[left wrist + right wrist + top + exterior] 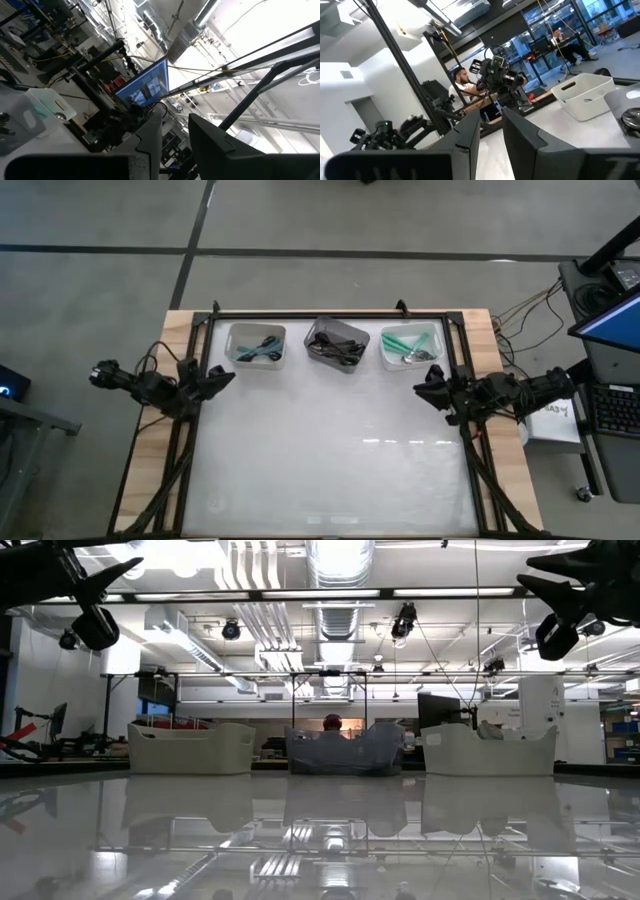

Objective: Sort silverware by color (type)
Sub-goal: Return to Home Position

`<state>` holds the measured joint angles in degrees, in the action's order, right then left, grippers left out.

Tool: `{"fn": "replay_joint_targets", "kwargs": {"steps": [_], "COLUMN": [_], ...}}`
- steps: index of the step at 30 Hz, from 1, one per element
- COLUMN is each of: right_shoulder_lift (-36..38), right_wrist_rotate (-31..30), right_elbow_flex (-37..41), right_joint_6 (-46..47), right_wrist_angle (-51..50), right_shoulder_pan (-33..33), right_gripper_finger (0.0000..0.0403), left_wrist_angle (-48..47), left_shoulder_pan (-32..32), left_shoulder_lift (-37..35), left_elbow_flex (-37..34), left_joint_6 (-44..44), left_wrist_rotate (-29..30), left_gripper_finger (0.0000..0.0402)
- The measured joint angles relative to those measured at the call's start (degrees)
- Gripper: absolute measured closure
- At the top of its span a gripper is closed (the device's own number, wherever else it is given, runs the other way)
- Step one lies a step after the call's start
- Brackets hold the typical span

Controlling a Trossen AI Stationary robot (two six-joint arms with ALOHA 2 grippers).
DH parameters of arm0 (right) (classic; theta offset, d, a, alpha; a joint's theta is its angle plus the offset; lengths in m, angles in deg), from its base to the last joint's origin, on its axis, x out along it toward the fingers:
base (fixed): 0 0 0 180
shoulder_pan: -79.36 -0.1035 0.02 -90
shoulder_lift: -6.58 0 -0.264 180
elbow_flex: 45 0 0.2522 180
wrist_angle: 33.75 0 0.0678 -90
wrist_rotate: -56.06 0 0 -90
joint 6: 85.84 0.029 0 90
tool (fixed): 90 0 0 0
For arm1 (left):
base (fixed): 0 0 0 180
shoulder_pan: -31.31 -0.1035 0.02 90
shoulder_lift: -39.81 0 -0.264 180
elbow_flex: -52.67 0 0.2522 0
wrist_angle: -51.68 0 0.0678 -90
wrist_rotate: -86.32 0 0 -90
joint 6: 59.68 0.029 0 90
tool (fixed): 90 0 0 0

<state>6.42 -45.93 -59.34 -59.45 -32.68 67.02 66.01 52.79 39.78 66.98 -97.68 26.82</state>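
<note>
The silverware lies in three small bins along the table's far edge. The left bin (257,345) holds teal-handled and dark spoons. The middle bin (337,343) holds black spoons. The right bin (410,346) holds teal-handled spoons with silver bowls; it also shows in the left wrist view (35,112). My left gripper (226,377) is open and empty, raised above the table's left edge, near the left bin. My right gripper (422,384) is slightly open and empty, raised above the right edge, near the right bin. No spoon shows on the table top.
A black frame (330,315) runs around the glossy table top (330,460). The bins stand in a row in the low view (345,752). A person (462,80) sits beyond the table's left side. A monitor, a keyboard and cables (610,320) lie off the right side.
</note>
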Motion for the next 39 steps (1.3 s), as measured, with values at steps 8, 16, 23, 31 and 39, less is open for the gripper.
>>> {"fn": "replay_joint_targets", "kwargs": {"steps": [8, 16, 23, 31, 39], "right_shoulder_lift": [-0.60, -0.60, -0.61, -0.91, -4.81], "right_wrist_rotate": [0.04, 0.04, -0.02, -0.02, -0.02], "right_elbow_flex": [0.00, 0.00, 0.00, 0.00, 0.00], "right_joint_6": [0.00, 0.00, 0.00, 0.00, -0.01], "right_wrist_angle": [0.00, 0.00, 0.00, 0.02, 0.00], "right_shoulder_pan": [0.31, 7.46, 15.49, 19.63, 21.50], "right_gripper_finger": [0.0330, 0.0330, 0.0330, 0.0330, 0.0330], "left_wrist_angle": [-0.30, -0.54, -0.54, -0.54, -0.54], "left_shoulder_pan": [0.00, 0.00, 0.00, 0.00, 0.00], "left_shoulder_lift": [0.16, 1.27, 2.00, 3.02, 4.18], "left_elbow_flex": [0.02, 0.42, 0.48, 0.52, 0.56], "left_joint_6": [0.00, 0.00, 0.00, 0.00, 0.00], "left_wrist_rotate": [0.00, 0.00, 0.00, -0.01, 0.00], "left_gripper_finger": [0.0323, 0.0323, 0.0323, 0.0323, 0.0323]}}
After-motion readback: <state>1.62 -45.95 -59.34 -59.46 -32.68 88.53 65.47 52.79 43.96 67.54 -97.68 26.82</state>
